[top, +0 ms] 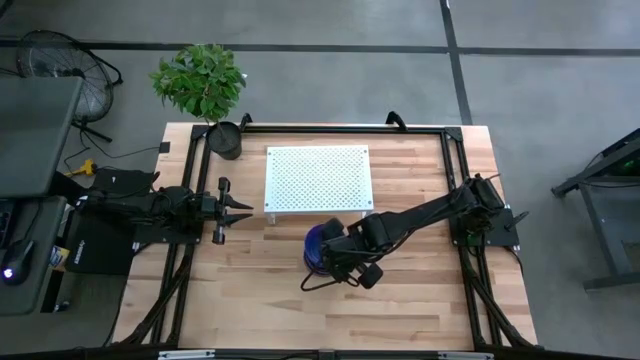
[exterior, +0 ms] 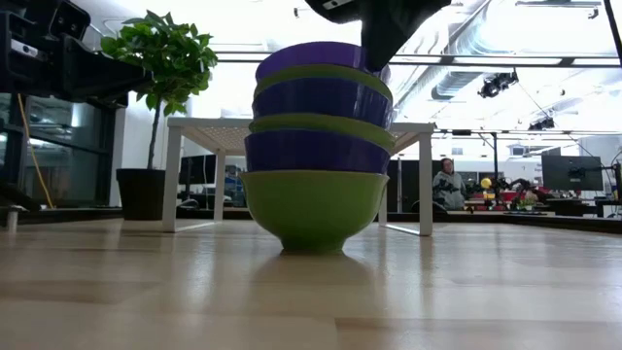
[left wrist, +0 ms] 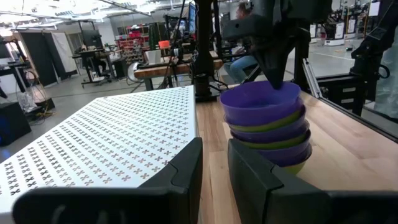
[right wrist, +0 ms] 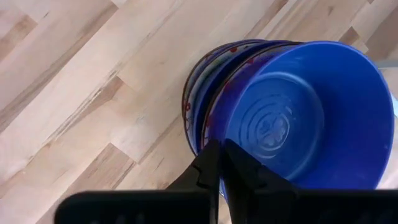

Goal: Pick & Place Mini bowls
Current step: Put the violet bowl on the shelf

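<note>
Right gripper (top: pixel 338 262) hangs over the stack of mini bowls (exterior: pixel 317 146) near the middle of the wooden table (top: pixel 420 300), just in front of the white perforated rack (top: pixel 318 178). Its fingers are pinched together on the rim of the top bowl (right wrist: pixel 305 115), one finger inside the wall and the other outside, as the right wrist view shows.

Seen from the low view, the stack stands upright, its axis vertical and every mouth facing up. It alternates colours: a green bowl (exterior: pixel 313 206) sits on the table at the bottom, then purple-blue, green, purple-blue, green, and a purple-blue one on top. The top bowl is tipped a little, its rim raised on the side where the gripper holds it. In the right wrist view this bowl's inside is solid blue with faint raised rings, and the rims nested below it show red speckles.

Left gripper (top: pixel 236 209) waits near the table's left edge, well apart from the stack, its fingers (left wrist: pixel 186 171) spread and pointing toward the bowls. A potted plant (top: pixel 203 82) stands at the far left corner of the table. A seated person (exterior: pixel 448 185) shows in the room beyond.
</note>
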Robot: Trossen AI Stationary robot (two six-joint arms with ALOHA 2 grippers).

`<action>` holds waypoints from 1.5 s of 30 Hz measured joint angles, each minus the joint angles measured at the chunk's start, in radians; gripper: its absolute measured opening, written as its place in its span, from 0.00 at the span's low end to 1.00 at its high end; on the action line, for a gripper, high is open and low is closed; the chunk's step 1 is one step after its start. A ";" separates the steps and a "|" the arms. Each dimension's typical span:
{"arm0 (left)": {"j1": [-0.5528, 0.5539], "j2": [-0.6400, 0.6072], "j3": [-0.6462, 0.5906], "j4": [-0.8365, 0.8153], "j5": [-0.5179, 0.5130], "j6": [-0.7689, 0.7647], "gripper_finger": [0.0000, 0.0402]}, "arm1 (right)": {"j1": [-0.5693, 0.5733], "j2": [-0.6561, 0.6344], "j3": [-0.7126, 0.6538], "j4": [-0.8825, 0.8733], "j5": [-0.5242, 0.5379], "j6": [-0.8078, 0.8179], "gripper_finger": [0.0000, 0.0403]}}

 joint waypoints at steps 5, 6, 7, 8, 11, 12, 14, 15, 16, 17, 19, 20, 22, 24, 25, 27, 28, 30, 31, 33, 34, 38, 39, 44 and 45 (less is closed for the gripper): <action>0.000 0.000 0.000 0.000 0.000 0.000 0.18 | 0.006 0.000 0.054 -0.023 0.024 0.000 0.00; 0.000 0.000 0.000 0.000 0.000 0.000 0.18 | 0.007 0.000 0.066 -0.037 0.027 0.003 0.00; 0.000 0.000 0.000 0.000 0.000 0.000 0.18 | 0.008 0.000 0.077 -0.048 0.031 0.005 0.00; 0.000 0.000 0.000 0.000 0.000 0.000 0.18 | 0.010 0.000 0.088 -0.054 0.035 0.005 0.00; 0.000 0.000 0.000 0.000 0.000 0.000 0.18 | 0.013 0.000 0.120 -0.092 0.048 0.014 0.00; 0.000 0.000 0.000 0.000 0.000 0.000 0.18 | 0.013 0.000 0.132 -0.103 0.053 0.026 0.00; 0.000 0.000 0.000 0.000 0.000 0.000 0.18 | 0.013 0.000 0.153 -0.119 0.058 0.046 0.00; 0.000 0.000 0.000 0.000 0.000 0.000 0.18 | 0.013 0.000 0.160 -0.130 0.062 0.050 0.00; 0.000 0.000 0.000 0.000 0.000 0.000 0.18 | 0.013 0.000 0.165 -0.142 0.067 0.053 0.00; 0.000 0.000 0.000 0.000 0.000 0.000 0.18 | 0.012 0.000 0.170 -0.150 0.071 0.056 0.00; 0.000 0.000 0.000 0.000 0.000 0.000 0.18 | 0.013 0.000 0.179 -0.164 0.084 0.061 0.00; 0.000 0.000 0.000 0.000 0.000 0.000 0.18 | 0.013 0.000 0.180 -0.168 0.091 0.062 0.00; 0.000 0.000 0.000 0.000 0.000 0.000 0.18 | 0.013 0.000 0.180 -0.168 0.106 0.059 0.00; 0.000 0.000 0.000 0.000 0.000 0.000 0.18 | 0.013 0.000 0.180 -0.168 0.121 0.059 0.00; 0.000 0.000 0.000 0.000 0.000 0.000 0.18 | 0.013 0.000 0.180 -0.168 0.125 0.059 0.00; 0.000 0.000 0.000 0.000 0.000 0.000 0.18 | 0.012 0.000 0.180 -0.168 0.125 0.058 0.00; 0.000 0.000 0.000 0.000 0.000 0.000 0.18 | 0.013 0.000 0.180 -0.168 0.125 0.058 0.00; 0.000 0.000 0.000 0.000 0.000 0.000 0.18 | 0.013 0.000 0.180 -0.169 0.137 0.057 0.00; 0.000 0.000 0.000 0.000 0.000 0.000 0.18 | 0.012 0.000 0.180 -0.170 0.148 0.057 0.00; 0.000 0.000 0.000 0.000 0.000 0.000 0.18 | 0.010 0.000 0.180 -0.177 0.166 0.057 0.00; 0.000 0.000 0.000 0.000 0.000 0.000 0.18 | 0.008 0.000 0.180 -0.180 0.171 0.057 0.00; 0.000 0.000 0.000 0.000 0.000 0.000 0.18 | 0.002 0.000 0.180 -0.174 0.173 0.058 0.00; 0.000 0.000 0.000 0.000 0.000 0.000 0.18 | 0.002 0.000 0.180 -0.169 0.173 0.058 0.00; 0.000 0.000 0.000 0.000 0.000 0.000 0.18 | -0.007 0.000 0.180 -0.148 0.170 0.067 0.00; 0.000 0.000 0.000 0.000 0.000 0.000 0.18 | -0.010 0.000 0.180 -0.143 0.171 0.070 0.00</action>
